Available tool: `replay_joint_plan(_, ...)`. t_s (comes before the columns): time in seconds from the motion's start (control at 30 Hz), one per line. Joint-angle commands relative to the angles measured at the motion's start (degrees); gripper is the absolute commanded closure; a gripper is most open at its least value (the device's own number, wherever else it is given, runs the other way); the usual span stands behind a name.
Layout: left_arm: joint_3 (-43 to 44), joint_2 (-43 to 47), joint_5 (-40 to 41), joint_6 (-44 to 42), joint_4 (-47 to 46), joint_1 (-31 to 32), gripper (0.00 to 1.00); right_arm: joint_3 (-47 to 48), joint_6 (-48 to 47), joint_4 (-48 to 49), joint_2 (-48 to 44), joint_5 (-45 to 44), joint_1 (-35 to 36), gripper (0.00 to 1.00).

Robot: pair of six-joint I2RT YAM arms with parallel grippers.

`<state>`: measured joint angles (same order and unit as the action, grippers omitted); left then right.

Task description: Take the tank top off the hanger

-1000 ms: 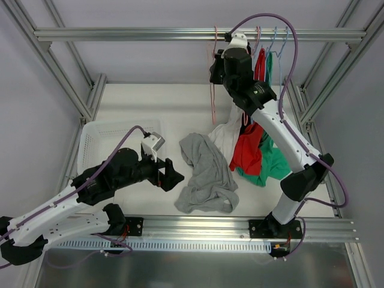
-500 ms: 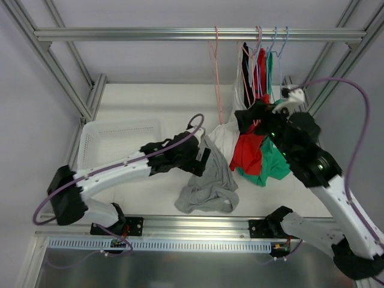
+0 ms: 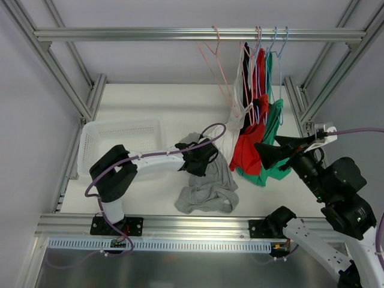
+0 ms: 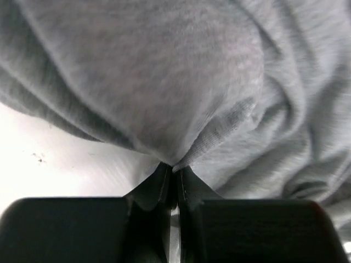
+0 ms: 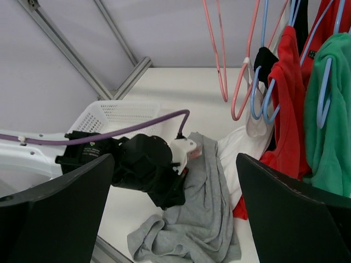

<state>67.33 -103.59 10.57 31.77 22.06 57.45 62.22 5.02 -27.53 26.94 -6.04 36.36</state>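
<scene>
The light grey tank top lies crumpled on the white table, off the hanger. My left gripper presses down on its upper left part. In the left wrist view the left gripper is shut, pinching a fold of the grey tank top. The pink wire hanger hangs bare from the top rail, tilted. My right gripper hovers at the right, open and holding nothing. From the right wrist the right gripper frames the tank top and the pink hanger.
A white basket sits at the left of the table. White, red and green garments hang on pink and blue hangers right of the bare one, their hems reaching the table beside the tank top.
My left arm reached right onto the tank top and shut on its fabric. My right arm left the rail and hanger, opened, and drew back to the right. The pink hanger swung.
</scene>
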Motion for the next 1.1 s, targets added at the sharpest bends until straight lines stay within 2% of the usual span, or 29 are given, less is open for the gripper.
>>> replay_joint_plan(0.0, -0.6, 6.6, -0.2, 1.2, -1.2, 0.6, 1.0, 0.3, -1.8, -0.9, -1.7, 1.8, -0.1, 0.01)
replay_joint_plan(0.13, -2.8, 14.9, 0.3, 1.2, 0.2, 0.6, 1.0, -0.6, -2.3, -0.9, -2.9, 0.2, -0.1, 0.01)
replay_joint_plan(0.27, -4.5, 29.8, 4.3, 0.4, 2.2, 0.7, 1.0, -0.8, -3.2, -0.9, -3.6, -0.2, -0.1, 0.01)
replay_joint_plan(0.33, -3.3, 36.4, 6.1, -2.4, 3.2, 0.7, 1.0, -0.6, -3.7, -0.9, -4.4, -1.2, -0.1, 0.0)
replay_joint_plan(0.4, 2.0, 39.0, 7.9, -8.3, 5.1, 0.7, 1.0, -0.4, -3.8, -0.9, -5.0, -2.0, -0.1, 0.01)
replay_joint_plan(0.43, 4.6, 39.5, 9.5, -10.0, 6.4, 0.7, 1.0, -0.3, -4.0, -0.9, -5.0, -2.2, -0.1, 0.0)
replay_joint_plan(0.5, 14.7, 38.6, 18.1, -14.3, 11.6, 0.6, 1.0, 0.3, -4.0, -0.8, -4.8, -2.5, -0.1, 0.01)
replay_joint_plan(0.6, 28.7, 33.8, 26.1, -19.7, 16.3, -0.7, 1.0, 1.0, -3.8, -0.9, -4.4, -1.9, -0.1, 0.0)
replay_joint_plan(0.63, 32.2, 30.9, 26.2, -20.3, 17.4, -3.2, 1.0, 1.2, -3.7, -0.9, -4.2, -1.7, -0.1, 0.0)
replay_joint_plan(0.73, 52.1, 24.8, 23.3, -22.2, 21.8, -8.6, 1.0, 1.8, -3.6, -0.9, -4.4, -2.0, -0.1, 0.01)
replay_joint_plan(0.77, 55.8, 23.4, 23.3, -23.6, 22.7, -9.4, 1.0, 1.9, -3.3, -0.9, -4.5, -2.0, -0.1, 0.0)
replay_joint_plan(0.83, 63.8, 20.6, 26.7, -25.4, 23.7, -10.6, 1.0, 2.2, -3.3, -0.9, -4.6, -2.0, -0.1, 0.01)
replay_joint_plan(0.93, 65.7, 20.3, 31.7, -27.8, 23.6, -12.8, 1.0, 2.3, -3.2, -0.9, -5.2, -2.1, -0.1, 0.0)
replay_joint_plan(1.07, 57.8, 23.7, 31.4, -25.2, 23.5, -19.8, 1.0, 2.6, -3.3, -1.0, -5.7, -2.3, -0.1, 0.0)
